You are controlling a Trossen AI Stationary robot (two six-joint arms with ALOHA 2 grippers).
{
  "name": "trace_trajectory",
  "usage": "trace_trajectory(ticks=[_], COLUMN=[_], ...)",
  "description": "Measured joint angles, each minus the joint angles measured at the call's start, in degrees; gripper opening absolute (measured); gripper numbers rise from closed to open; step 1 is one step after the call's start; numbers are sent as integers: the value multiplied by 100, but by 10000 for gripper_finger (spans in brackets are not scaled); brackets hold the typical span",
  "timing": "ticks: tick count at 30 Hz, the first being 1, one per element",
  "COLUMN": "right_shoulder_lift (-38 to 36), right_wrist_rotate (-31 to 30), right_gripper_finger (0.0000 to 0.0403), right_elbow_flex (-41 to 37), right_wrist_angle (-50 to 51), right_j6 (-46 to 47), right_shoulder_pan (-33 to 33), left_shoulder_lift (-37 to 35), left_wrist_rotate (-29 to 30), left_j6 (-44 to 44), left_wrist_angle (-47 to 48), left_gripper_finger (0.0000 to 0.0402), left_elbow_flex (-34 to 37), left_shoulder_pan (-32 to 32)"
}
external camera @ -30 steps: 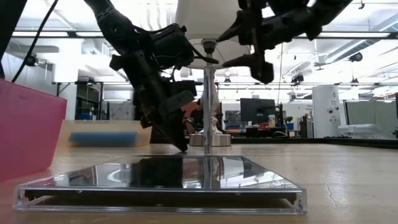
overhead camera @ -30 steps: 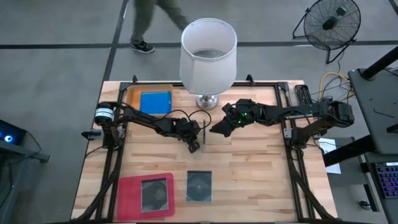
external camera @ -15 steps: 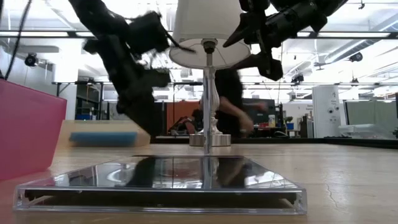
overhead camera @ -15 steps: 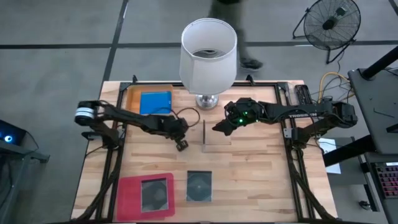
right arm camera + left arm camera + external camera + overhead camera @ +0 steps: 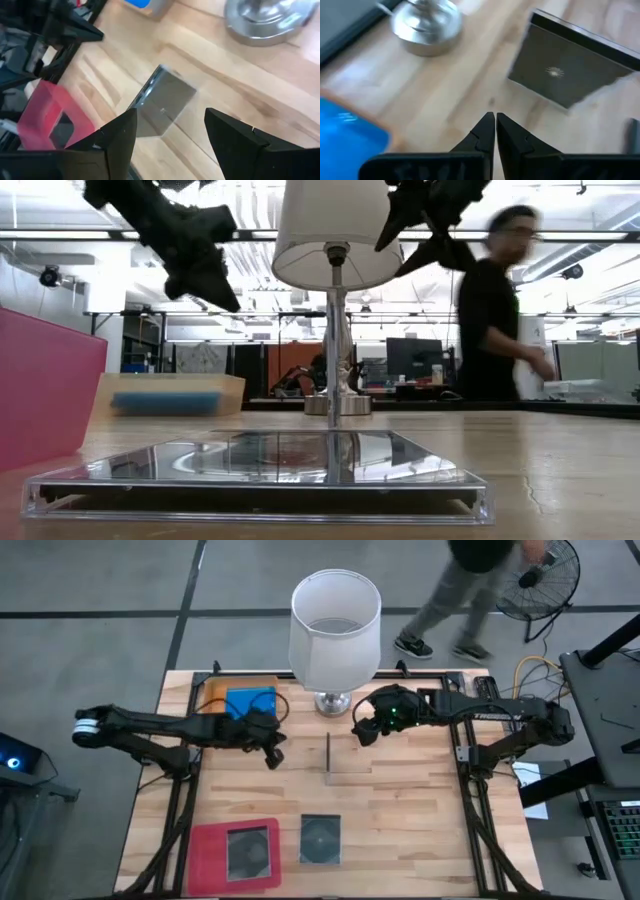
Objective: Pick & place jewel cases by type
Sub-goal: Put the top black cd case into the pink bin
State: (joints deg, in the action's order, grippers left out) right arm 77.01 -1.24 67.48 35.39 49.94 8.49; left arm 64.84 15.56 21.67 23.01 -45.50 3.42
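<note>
A dark grey-transparent jewel case (image 5: 329,756) stands on edge at the table's middle; it also shows in the left wrist view (image 5: 560,70) and the right wrist view (image 5: 165,102). My left gripper (image 5: 271,758) hangs shut to its left, well above the table (image 5: 225,300). My right gripper (image 5: 360,733) hovers open beyond the case, near the lamp, also high up. A blue jewel case (image 5: 250,703) lies in the orange tray (image 5: 213,690). A grey case (image 5: 248,852) lies in the pink tray (image 5: 205,855). Another grey case (image 5: 320,838) lies flat on the table beside it.
A white-shaded lamp (image 5: 335,625) stands at the far middle on a silver base (image 5: 333,703), close to the right gripper. A person (image 5: 470,590) walks on the floor beyond the far edge. Bare wood lies on the table's right half.
My left gripper has pulled away from the standing case, rising and going toward the table's left edge, staying shut. My right gripper has risen and tipped its fingers further down, staying open. The standing case has kept its place.
</note>
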Motion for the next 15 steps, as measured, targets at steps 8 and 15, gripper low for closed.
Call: trace_trajectory(ticks=[8, 15], right_shoulder_lift=[15, 561], right_wrist_rotate=[-177, -123], right_gripper_finger=[222, 209], right_elbow_flex=[399, 770], right_wrist_angle=[385, 558], right_j6=[579, 971], right_shoulder_pan=[-196, -535], left_shoulder_lift=[-717, -814], left_wrist_rotate=[439, 567], left_j6=[-55, -59], left_wrist_angle=[489, 507], left_gripper_finger=[0, 0], left_elbow_flex=[0, -2], left_shoulder_pan=[0, 0])
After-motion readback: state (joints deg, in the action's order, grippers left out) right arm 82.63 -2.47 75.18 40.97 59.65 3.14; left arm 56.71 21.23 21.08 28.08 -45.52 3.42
